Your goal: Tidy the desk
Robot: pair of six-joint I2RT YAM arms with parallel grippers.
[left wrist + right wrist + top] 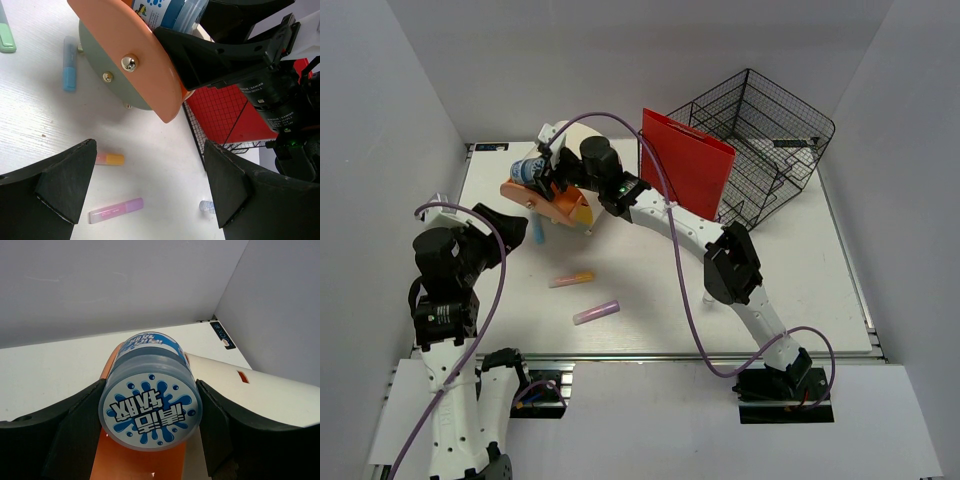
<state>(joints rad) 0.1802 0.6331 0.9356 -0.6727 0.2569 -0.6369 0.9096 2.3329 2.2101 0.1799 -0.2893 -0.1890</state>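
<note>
The white desk (800, 280) carries an orange and grey-green organiser (552, 203) at its far left. My right gripper (544, 176) reaches over it, shut on a blue-and-white canister (150, 407) with a splash label, its black fingers (75, 435) pressed on both sides. The canister (528, 170) hangs just above the organiser's orange panel (130, 55). My left gripper (150, 185) hovers open and empty over the desk at the left (515, 225). Below it lie a pink-yellow highlighter (110, 159) and a pink-purple highlighter (116, 210). A blue highlighter (69, 70) lies beside the organiser.
A red folder (688, 160) leans against a black wire basket (765, 140) at the back right. A cream-white rounded object (575, 133) sits behind the organiser. A small clear bottle lies on the desk by the right arm. A green item (6, 35) shows at the left wrist view's edge.
</note>
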